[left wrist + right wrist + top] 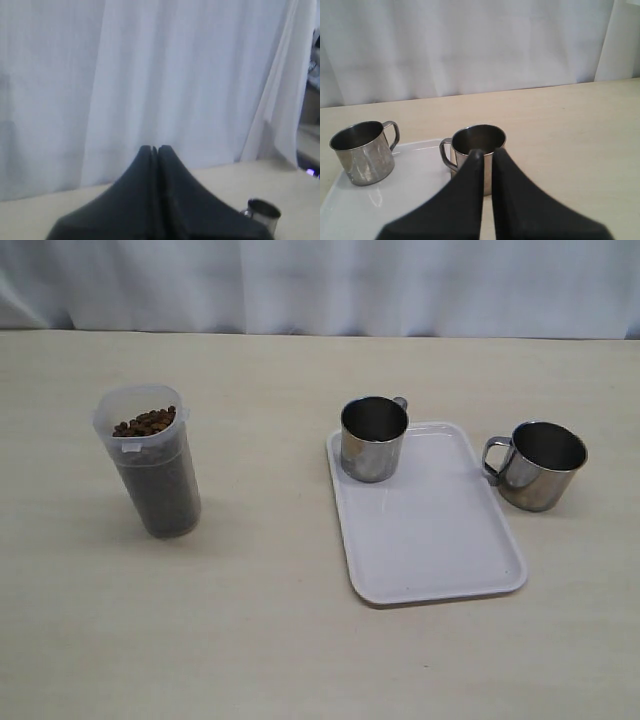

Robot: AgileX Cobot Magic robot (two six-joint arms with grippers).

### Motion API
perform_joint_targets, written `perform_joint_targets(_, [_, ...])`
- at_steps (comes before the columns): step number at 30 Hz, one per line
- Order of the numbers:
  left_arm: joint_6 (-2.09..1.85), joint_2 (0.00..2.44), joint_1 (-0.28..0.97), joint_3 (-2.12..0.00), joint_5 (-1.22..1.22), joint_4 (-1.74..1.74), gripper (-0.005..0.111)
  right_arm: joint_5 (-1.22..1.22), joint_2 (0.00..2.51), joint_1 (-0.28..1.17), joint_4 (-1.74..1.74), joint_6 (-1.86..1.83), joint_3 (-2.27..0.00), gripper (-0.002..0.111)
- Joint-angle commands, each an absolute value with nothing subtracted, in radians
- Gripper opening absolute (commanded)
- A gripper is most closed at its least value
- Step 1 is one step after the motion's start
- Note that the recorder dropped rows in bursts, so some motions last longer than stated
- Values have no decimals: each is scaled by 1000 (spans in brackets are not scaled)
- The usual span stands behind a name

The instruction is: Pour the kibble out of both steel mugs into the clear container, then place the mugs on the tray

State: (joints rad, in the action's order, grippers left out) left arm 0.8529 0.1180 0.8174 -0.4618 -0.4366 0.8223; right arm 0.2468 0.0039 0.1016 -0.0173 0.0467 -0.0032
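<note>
- White curtain [320,285] along the back, pale table [300,640] in front, and in the exterior view neither claw is in shot.
- Over on the table stands the clear container [155,475], upright and packed with kibble [147,421] nearly to its rim.
- Well apart from it lies the tray [430,540]. The mug on the tray [373,445] stands upright in one far corner, bare steel showing inside.
- And the second mug [540,468] stands upright just off the tray's other long side, handle turned toward the rim, bare steel inside it too. Whether it touches the rim, I cannot tell.
- Left wrist view now: the left claw [155,149] has its fingers pressed together with nothing between them, aimed at the curtain.
- Past that claw and off to one side, a steel mug [264,210] shows only its rim and upper wall. Which of the two it is I cannot tell, and its inside is hidden.
- Right wrist view: the right claw [487,152] is closed as well, a hairline slit between the fingers, holding nothing.
- Right beyond its tips stands the second mug [479,139], mouth up, bare inside, its handle on the side facing the tray.
- Farther off to that same side, the mug on the tray [362,152] stands on the white tray [350,210], bare inside too.
</note>
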Motion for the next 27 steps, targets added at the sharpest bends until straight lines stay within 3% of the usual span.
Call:
perform_joint_targets(1, [872, 0, 826, -444, -409, 804, 0, 249, 0, 95, -21, 46, 0, 5])
perform_joint_targets(15, [868, 0, 802, -461, -412, 810, 0, 249, 0, 95, -22, 46, 0, 5])
perform_joint_targets(18, [868, 0, 651, -461, -409, 806, 0, 249, 0, 95, -22, 46, 0, 5])
perform_joint_targets(23, [871, 0, 290, -458, -425, 617, 0, 249, 0, 95, -22, 46, 0, 5])
perform_joint_targets(27, [829, 0, 117, -393, -438, 466, 0, 249, 0, 95, -22, 46, 0, 5])
